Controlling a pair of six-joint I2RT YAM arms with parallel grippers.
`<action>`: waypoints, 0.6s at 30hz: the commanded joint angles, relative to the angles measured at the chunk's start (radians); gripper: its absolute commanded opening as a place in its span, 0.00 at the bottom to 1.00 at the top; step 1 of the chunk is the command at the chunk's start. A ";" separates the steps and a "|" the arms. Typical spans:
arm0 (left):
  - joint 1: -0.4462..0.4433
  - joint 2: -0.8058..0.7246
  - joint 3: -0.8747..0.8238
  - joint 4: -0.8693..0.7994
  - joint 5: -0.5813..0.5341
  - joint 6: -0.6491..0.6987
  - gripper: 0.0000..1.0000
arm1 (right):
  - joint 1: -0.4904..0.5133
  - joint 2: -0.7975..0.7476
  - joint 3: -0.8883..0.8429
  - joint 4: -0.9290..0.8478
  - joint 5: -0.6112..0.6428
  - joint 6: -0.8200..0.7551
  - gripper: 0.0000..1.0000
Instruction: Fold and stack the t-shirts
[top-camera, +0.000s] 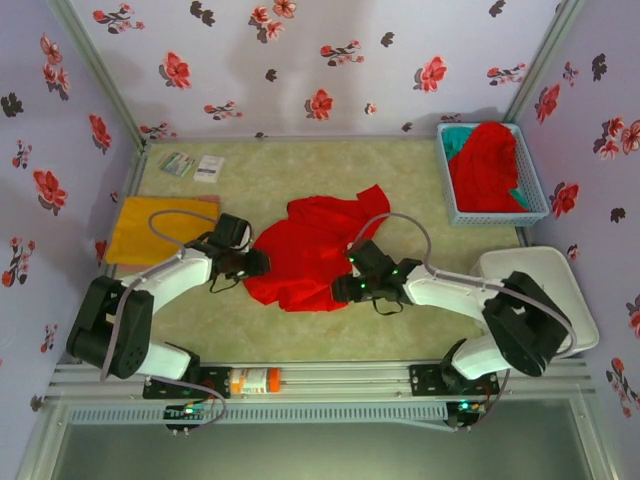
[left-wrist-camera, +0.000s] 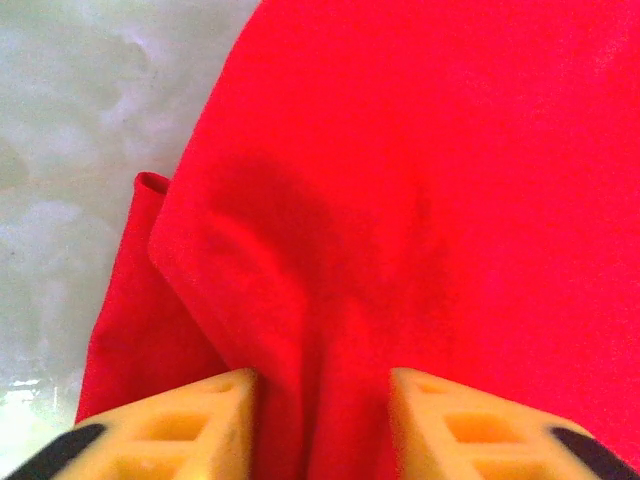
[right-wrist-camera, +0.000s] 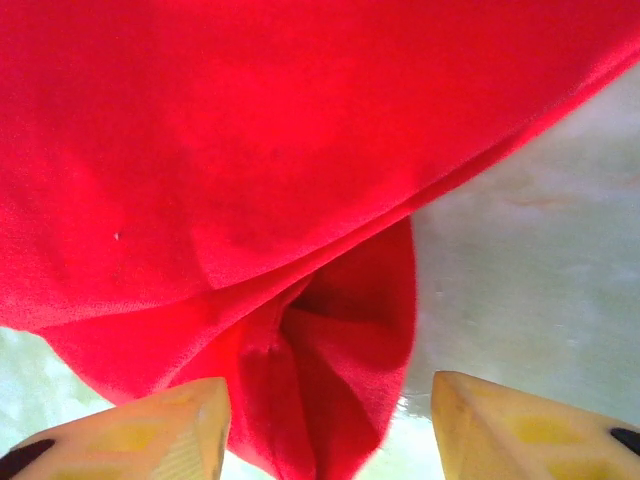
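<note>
As the right gripper (right-wrist-camera: 328, 400) gaped and the left gripper (left-wrist-camera: 320, 390) straddled the shirt (top-camera: 300, 245), grip unclear, it could slip.

Pale lilac walls (top-camera: 230, 50) printed with red and black flowers (top-camera: 320, 103) enclose a mottled beige tabletop (top-camera: 300, 165), evenly lit.

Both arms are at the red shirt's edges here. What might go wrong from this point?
1. The right gripper stands open around a bunched fold of the red t-shirt; closing may pinch several layers, so the shirt lifts crumpled.
2. The left gripper straddles a ridge of cloth above an under-layer; it may catch both, or slip.
</note>
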 joint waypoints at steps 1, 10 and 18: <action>-0.005 0.008 0.024 0.022 0.007 0.000 0.28 | 0.040 0.045 -0.010 0.079 0.004 0.042 0.51; -0.003 -0.042 0.020 -0.011 -0.096 0.005 0.09 | 0.026 -0.038 -0.050 0.024 0.196 0.126 0.00; 0.012 -0.174 -0.063 -0.013 -0.103 -0.067 0.00 | -0.209 -0.309 -0.084 -0.249 0.317 0.169 0.00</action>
